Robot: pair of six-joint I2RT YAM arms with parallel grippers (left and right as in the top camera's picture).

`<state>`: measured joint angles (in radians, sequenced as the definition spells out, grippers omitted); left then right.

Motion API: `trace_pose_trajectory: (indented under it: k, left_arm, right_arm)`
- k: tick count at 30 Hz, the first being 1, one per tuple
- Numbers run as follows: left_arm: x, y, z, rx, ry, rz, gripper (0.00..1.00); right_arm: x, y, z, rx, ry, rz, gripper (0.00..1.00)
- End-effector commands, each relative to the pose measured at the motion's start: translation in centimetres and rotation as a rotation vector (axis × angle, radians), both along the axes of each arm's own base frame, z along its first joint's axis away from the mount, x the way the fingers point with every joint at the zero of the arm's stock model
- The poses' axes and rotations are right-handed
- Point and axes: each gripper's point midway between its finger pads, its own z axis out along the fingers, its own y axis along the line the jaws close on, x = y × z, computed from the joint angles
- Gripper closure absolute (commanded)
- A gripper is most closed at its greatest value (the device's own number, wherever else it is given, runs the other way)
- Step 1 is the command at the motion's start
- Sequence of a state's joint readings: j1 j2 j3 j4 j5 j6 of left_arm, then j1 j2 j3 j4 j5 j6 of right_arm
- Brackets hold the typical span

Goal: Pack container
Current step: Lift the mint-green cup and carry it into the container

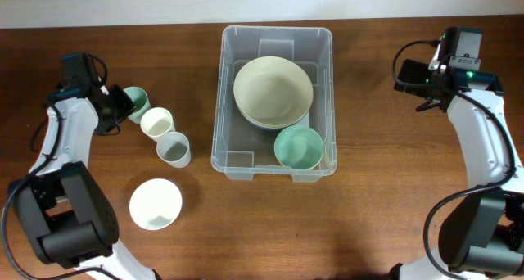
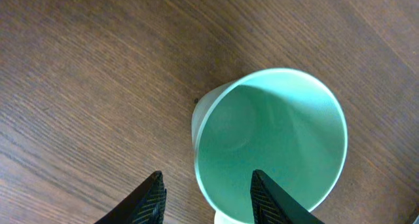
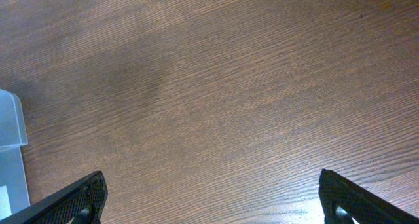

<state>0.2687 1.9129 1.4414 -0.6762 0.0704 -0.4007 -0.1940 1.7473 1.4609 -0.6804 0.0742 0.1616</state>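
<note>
Container (image 1: 274, 175) sat mid-surface (image 1: 368, 214), between my two arms, and it was only part packed: a big cream bowl (image 1: 273, 90) and a small green bowl (image 1: 298, 146) were inside. Left to go, by my reckoning: the green cup (image 2: 275, 139), cream cup (image 1: 156, 123), grey cup (image 1: 173, 149) and white bowl (image 1: 155, 204), all out to its left. My left fingers (image 2: 154, 198) straddled the green cup's wall, parted, not pinching. My right fingers (image 3: 78, 198) hung spread wide over bare wood, holding nothing.
</note>
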Motion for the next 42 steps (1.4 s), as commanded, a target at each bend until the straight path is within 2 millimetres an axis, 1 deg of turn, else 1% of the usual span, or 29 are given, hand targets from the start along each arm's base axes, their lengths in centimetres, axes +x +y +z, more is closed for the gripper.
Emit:
trace_pose_trajectory:
  k: [1, 8, 10, 13, 15, 17, 20, 23, 24, 28, 30, 33, 35, 38, 42]
  left_arm:
    - [0.0, 0.5, -0.3, 0.012, 0.0, 0.0, 0.53]
    - [-0.1, 0.4, -2.9, -0.002, 0.05, 0.0, 0.52]
    - [0.0, 0.5, -3.1, -0.002, 0.049, 0.0, 0.54]
    - [0.5, 0.6, -2.4, 0.005, 0.026, 0.0, 0.72]
    - [1.0, 0.8, -1.6, 0.01, 0.006, 0.0, 0.82]
    - [1.4, 0.9, -0.5, 0.017, -0.015, 0.0, 0.89]
    - [2.1, 1.5, 1.7, 0.031, -0.06, 0.007, 0.99]
    - [2.6, 2.0, 4.5, 0.045, -0.111, 0.015, 0.99]
    - [2.6, 2.0, 6.2, 0.052, -0.133, 0.015, 0.99]
    - [1.8, 1.5, 10.4, 0.061, -0.185, 0.011, 0.99]
    - [1.2, 0.4, 12.5, 0.036, -0.219, -0.015, 0.99]
    - [0.2, -2.6, 15.0, -0.015, -0.261, -0.082, 0.99]
    - [-0.6, -4.7, 16.2, -0.027, -0.268, -0.126, 0.99]
    - [-1.7, -8.4, 17.1, -0.04, -0.257, -0.205, 1.0]
    - [-2.7, -13.5, 17.0, -0.047, -0.228, -0.345, 0.99]
  right_arm:
    - [0.1, -0.3, 1.6, -0.01, -0.037, -0.015, 0.01]
    - [0.1, -0.3, 1.6, -0.01, -0.037, -0.015, 0.01]
    - [0.1, -0.3, 1.6, -0.01, -0.037, -0.015, 0.01]
    - [0.1, -0.3, 1.6, -0.01, -0.037, -0.015, 0.01]
    - [0.1, -0.3, 1.6, -0.01, -0.037, -0.015, 0.01]
    - [0.1, -0.3, 1.6, -0.01, -0.037, -0.015, 0.01]
    - [0.1, -0.3, 1.6, -0.01, -0.037, -0.015, 0.01]
    - [0.1, -0.3, 1.6, -0.01, -0.037, -0.015, 0.01]
    - [0.1, -0.3, 1.6, -0.01, -0.037, -0.015, 0.01]
    - [0.1, -0.3, 1.6, -0.01, -0.037, -0.015, 0.01]
    - [0.1, -0.3, 1.6, -0.01, -0.037, -0.015, 0.01]
    - [0.1, -0.3, 1.6, -0.01, -0.037, -0.015, 0.01]
    - [0.1, -0.3, 1.6, -0.01, -0.037, -0.015, 0.01]
    - [0.1, -0.3, 1.6, -0.01, -0.037, -0.015, 0.01]
    - [0.1, -0.3, 1.6, -0.01, -0.037, -0.015, 0.01]
